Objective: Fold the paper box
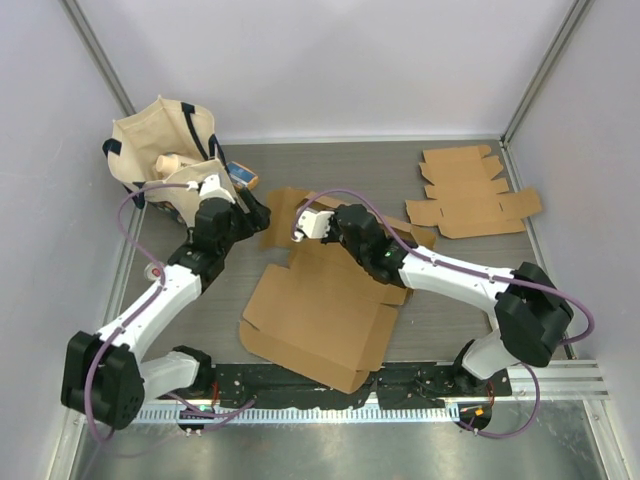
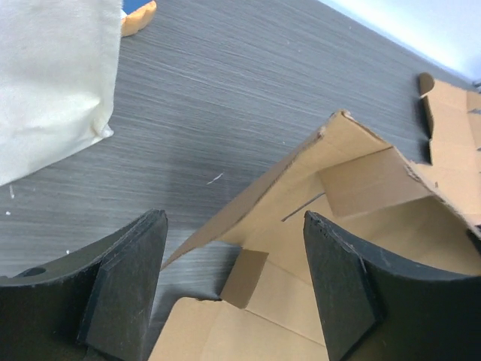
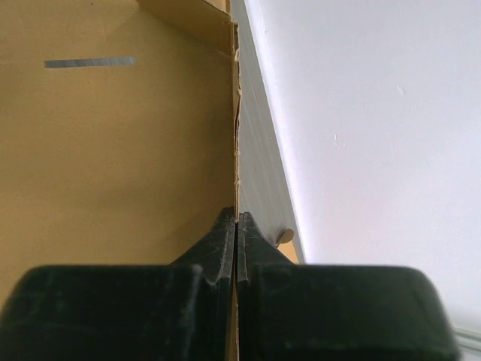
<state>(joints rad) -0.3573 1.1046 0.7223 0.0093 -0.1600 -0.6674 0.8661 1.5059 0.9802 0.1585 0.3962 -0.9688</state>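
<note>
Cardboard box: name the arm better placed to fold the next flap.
Left. The right claw is shut on the edge of the box wall, pinning it, while the left claw is open and empty, with the raised flap just ahead. It can probably push that in.

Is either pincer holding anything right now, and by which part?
The right pincer is shut on the brown cardboard box blank, pinching the thin edge of one panel. The left pincer is open and holds nothing.
</note>
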